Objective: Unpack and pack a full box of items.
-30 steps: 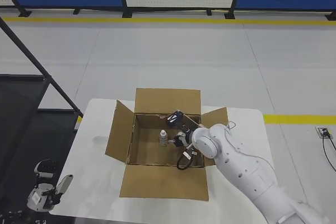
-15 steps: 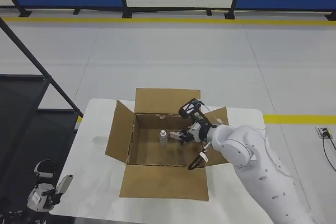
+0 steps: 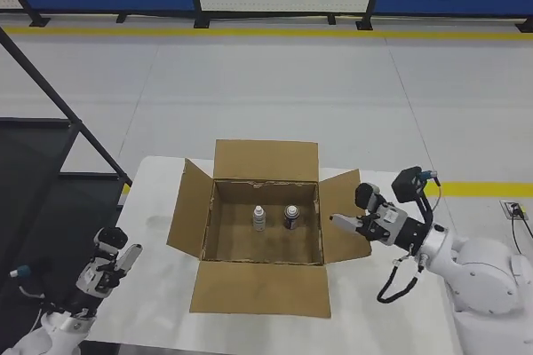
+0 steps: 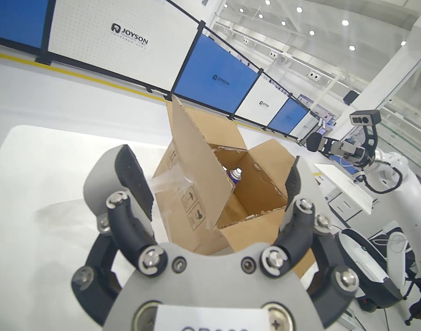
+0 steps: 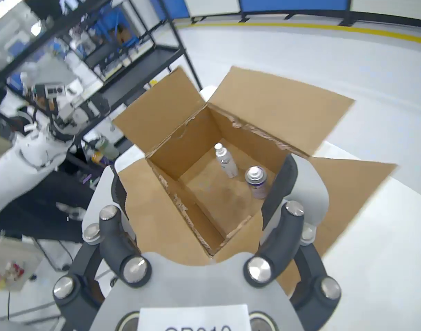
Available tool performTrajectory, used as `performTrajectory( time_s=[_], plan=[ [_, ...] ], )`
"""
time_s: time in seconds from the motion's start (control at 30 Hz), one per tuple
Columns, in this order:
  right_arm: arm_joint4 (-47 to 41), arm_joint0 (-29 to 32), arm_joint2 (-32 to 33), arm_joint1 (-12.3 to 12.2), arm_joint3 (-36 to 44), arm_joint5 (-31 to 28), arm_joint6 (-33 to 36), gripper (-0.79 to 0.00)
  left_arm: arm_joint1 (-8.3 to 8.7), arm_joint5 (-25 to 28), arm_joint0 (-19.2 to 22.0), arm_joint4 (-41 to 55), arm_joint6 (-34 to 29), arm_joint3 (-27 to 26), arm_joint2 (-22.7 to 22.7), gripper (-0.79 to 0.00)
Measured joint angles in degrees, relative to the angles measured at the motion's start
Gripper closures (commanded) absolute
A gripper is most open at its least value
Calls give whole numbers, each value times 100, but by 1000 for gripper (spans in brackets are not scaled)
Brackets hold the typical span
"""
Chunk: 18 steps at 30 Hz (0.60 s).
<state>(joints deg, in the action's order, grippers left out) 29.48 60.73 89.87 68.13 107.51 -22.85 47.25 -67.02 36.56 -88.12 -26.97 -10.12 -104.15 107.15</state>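
Observation:
An open cardboard box (image 3: pixel 220 226) stands mid-table with all its flaps spread. Inside it, a white bottle (image 3: pixel 259 216) and a dark purple can (image 3: pixel 291 216) stand upright side by side. My right gripper (image 3: pixel 353 213) hovers over the box's right flap, open and empty. Its wrist view looks down into the box (image 5: pixel 276 104) at the bottle (image 5: pixel 226 161) and can (image 5: pixel 256 180). My left gripper (image 3: pixel 123 247) is at the table's front left edge, open and empty. Its wrist view faces the box (image 4: pixel 193 163), with the can's top (image 4: pixel 235 173) visible inside.
The white table (image 3: pixel 155 191) has bare surface to the left and right of the box. A black metal rack (image 3: pixel 35 177) stands off the table's left side. A yellow floor line (image 3: pixel 480 188) runs to the right.
My right gripper has pulled out of the box and swung right past the flap, leaving the dark can standing beside the bottle. My left gripper has moved toward the table's left edge.

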Motion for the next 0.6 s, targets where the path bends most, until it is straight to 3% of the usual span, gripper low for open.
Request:
performTrajectory(
  time_s=[0.13,0.23,0.4,0.6],
  plan=[
    [302,-12,-34,2,5,-77,16,-785,-17,-937,295,-649,142,43,-191,-785],
    [288,0,-29,2,-3,-66,-1,-785,-28,-1327,404,-1223,272,139,-410,-785],
    [-134,58,174,-30,-318,49,-188,-785,-37,-1511,520,-1895,342,228,-759,-785],
    [-1174,-314,406,-131,-1121,175,736,-785,-43,-1543,618,-2279,245,198,-1114,-785]
  ],
)
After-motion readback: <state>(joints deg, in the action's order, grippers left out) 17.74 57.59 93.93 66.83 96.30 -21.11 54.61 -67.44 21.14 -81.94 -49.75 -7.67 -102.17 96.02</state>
